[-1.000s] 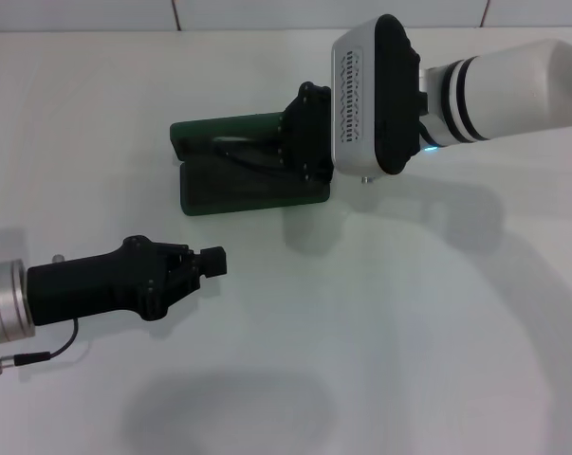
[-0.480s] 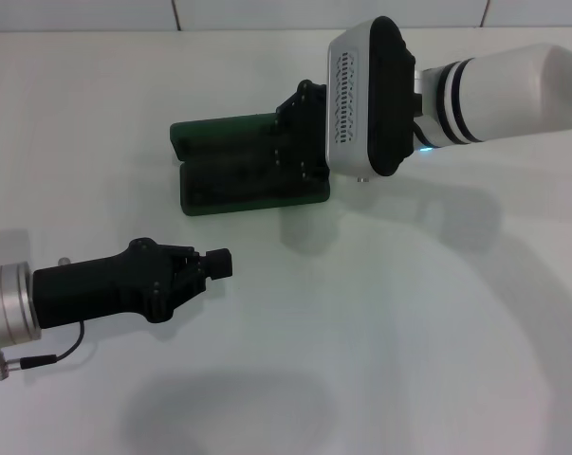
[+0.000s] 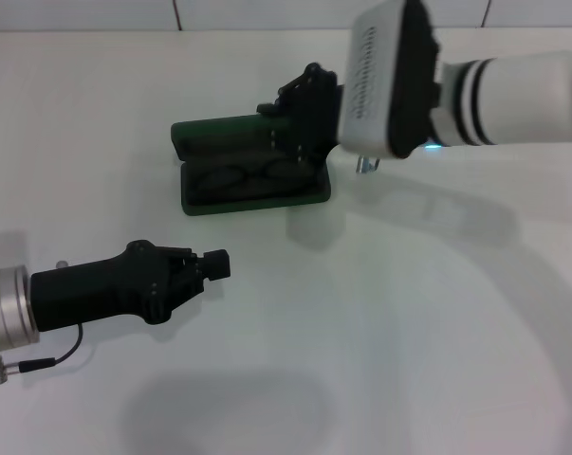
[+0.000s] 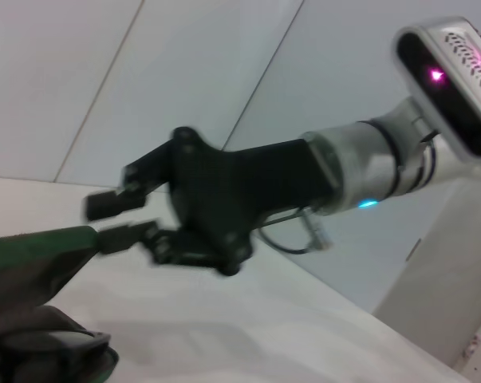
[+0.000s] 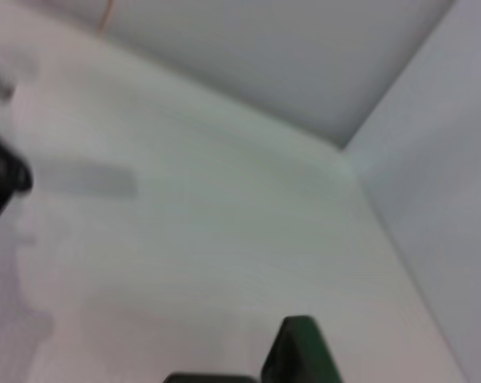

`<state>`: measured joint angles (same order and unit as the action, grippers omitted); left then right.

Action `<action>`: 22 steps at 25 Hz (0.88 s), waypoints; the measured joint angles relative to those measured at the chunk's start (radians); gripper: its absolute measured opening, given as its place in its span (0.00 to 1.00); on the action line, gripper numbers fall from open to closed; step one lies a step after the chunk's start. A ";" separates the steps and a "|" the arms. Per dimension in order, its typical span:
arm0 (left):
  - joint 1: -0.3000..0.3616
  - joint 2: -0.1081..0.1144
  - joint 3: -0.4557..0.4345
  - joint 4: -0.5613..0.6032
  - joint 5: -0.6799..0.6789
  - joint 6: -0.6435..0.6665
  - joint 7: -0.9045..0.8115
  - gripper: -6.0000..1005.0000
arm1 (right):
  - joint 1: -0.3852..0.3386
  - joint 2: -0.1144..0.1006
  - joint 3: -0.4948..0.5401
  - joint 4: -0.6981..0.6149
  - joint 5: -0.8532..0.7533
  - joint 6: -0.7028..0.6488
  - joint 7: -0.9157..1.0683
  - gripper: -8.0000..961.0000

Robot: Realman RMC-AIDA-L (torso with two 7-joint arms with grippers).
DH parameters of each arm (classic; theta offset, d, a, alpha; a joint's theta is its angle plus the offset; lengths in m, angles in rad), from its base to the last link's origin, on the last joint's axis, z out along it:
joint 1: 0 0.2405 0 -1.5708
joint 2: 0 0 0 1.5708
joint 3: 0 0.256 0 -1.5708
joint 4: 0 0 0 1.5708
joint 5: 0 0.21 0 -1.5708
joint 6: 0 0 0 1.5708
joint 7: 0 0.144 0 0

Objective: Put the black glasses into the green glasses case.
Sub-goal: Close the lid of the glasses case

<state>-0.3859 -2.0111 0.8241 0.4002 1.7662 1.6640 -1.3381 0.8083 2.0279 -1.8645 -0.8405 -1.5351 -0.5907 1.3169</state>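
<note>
— Glasses [image 3: 252, 175] first: in the head view they lie inside the open case [image 3: 252, 190], both lenses showing in the lower tray. The lid stands up at the far side. So the placing itself looks done.

— And the right claw [image 3: 284, 106]?

— It hangs over the case's right end, above the lid edge, and it carries nothing. The left claw [image 3: 212, 264] rests low over the table [image 3: 409, 332], near the case but apart from it. It looks pinched narrow, with nothing between the tips.

— What does the left wrist view add?

— It looks across at the right claw [image 4: 116, 217]. The two fingers [image 4: 104, 204] stand a little apart, with only air between them, just beside the green lid [image 4: 41, 243]. The case's dark lower part sits at the corner of the frame; the glasses themselves I cannot make out there.

— The right wrist view?

— Mostly bare table [image 5: 208, 223] and wall. A green corner of the case [image 5: 300, 351] pokes in at the edge, with black claw parts at the left and bottom edges.

— So which step?

— I judge it the moment before the right claw opens. The task only asks for the glasses in the case, so the next move is for the right claw to open, then for the arm to lift clear without catching the lid or a temple arm. Closing the lid would be an extra.
</note>
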 joint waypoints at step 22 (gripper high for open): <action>-0.138 -0.005 -0.030 0.021 0.007 -0.401 -0.104 0.05 | -0.433 -0.020 0.753 0.347 0.152 -0.960 -0.384 0.48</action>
<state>-0.5244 -2.0157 0.7943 0.4209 1.7734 1.2630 -1.4418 0.3753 2.0083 -1.1113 -0.4938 -1.3834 -1.5509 0.9329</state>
